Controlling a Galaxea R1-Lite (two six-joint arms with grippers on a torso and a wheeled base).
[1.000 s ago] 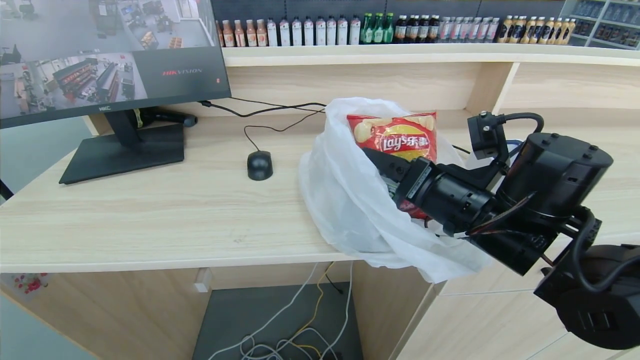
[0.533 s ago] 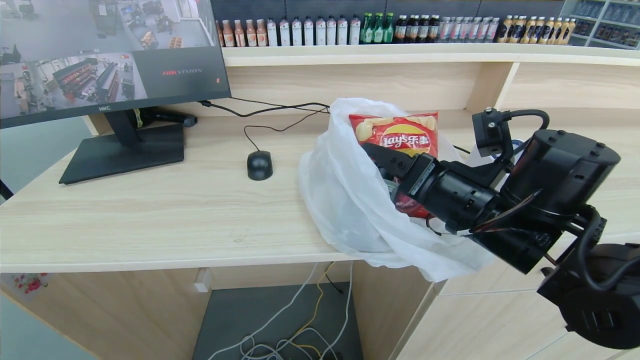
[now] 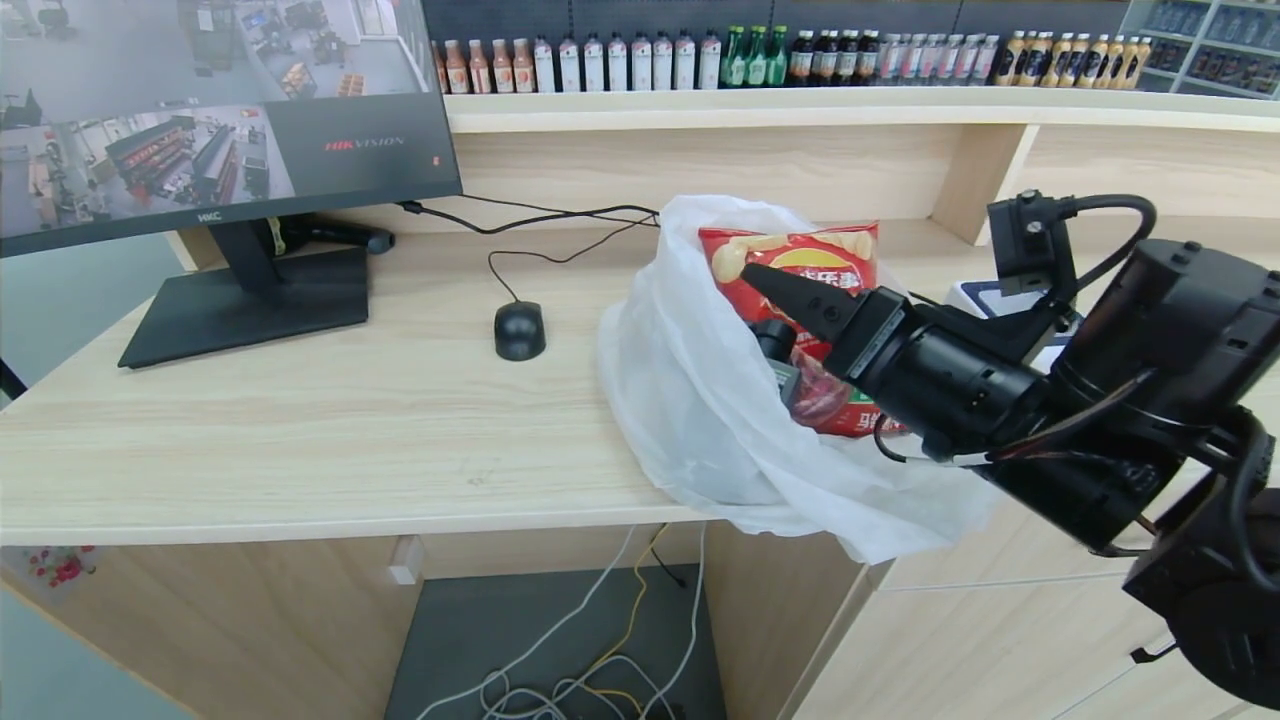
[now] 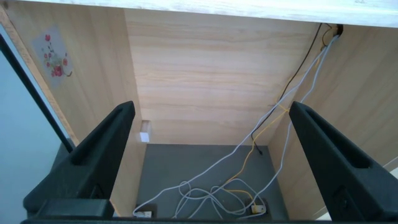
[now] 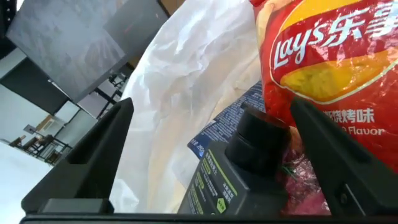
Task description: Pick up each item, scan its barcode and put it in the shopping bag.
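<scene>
Chip bag (image 3: 800, 252) sits in the shopping bag (image 3: 680, 400), just beyond the right gripper (image 3: 772, 290); gripper apart, empty

1. Chip bag (image 3: 800, 250), in the shopping bag on the counter: large white brand lettering with Chinese characters, and a small flavour line below.
2. Monitor (image 3: 200, 100), far left: red brand word on screen, tiny bezel logo.
3. Dark bottle (image 5: 249, 155): label print too small to read.

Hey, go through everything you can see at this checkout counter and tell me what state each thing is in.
Shopping bag: open, with items inside.
Chip bag: in the shopping bag, top sticking out.
Bottle: capped, in the shopping bag.
Monitor: switched on.
Left end effector: open, empty.
Right end effector: open, empty, at the bag's mouth.
</scene>
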